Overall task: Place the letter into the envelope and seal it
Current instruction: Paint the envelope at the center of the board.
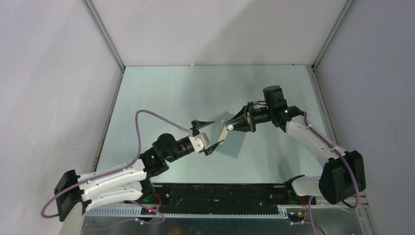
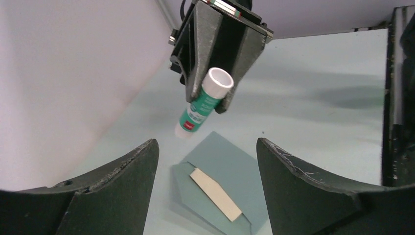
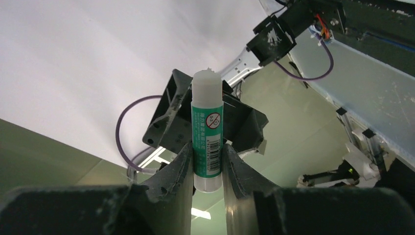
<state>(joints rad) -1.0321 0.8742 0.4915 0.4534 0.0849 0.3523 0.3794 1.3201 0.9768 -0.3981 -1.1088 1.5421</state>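
Two views, left wrist and top external, show letter [image 2: 215, 194].

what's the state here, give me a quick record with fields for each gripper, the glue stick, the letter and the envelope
left gripper: open, empty, fingers spread wide
right gripper: shut on the glue stick
glue stick: white and green, held in the air, off the table
envelope: flat on the table, flap open
letter: tucked into the envelope, a tan strip showing
seal: not yet done
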